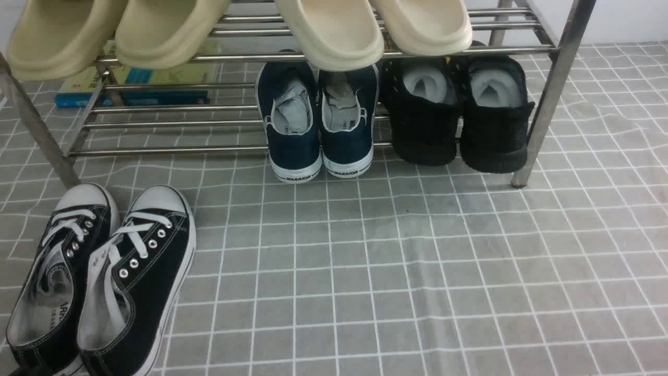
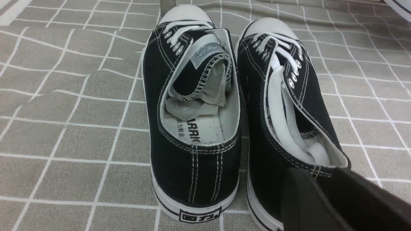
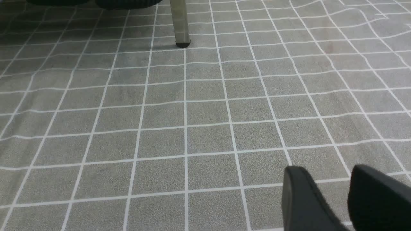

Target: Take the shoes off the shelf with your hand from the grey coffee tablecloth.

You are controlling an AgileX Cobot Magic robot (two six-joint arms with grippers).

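Note:
The all-black knit shoes [image 1: 425, 130] stand side by side on the lower tier of the shelf [image 1: 552, 94] at its right end, heels toward me, with white paper stuffing inside. The grey coffee tablecloth [image 1: 391, 271] lies under everything. Neither hand shows in the front view. My right gripper [image 3: 327, 170] is open and empty, low over bare cloth, well short of the shelf's front right leg [image 3: 179, 22]. My left gripper [image 2: 318, 171] is open, its fingertips just behind the heel of a black canvas sneaker [image 2: 282, 106].
Navy WARRIOR sneakers [image 1: 318, 125] sit next to the black knit pair on the lower tier. Beige slippers [image 1: 334, 26] overhang the top tier. The black canvas pair [image 1: 99, 277] lies on the cloth at front left. A book [image 1: 135, 89] lies behind the shelf.

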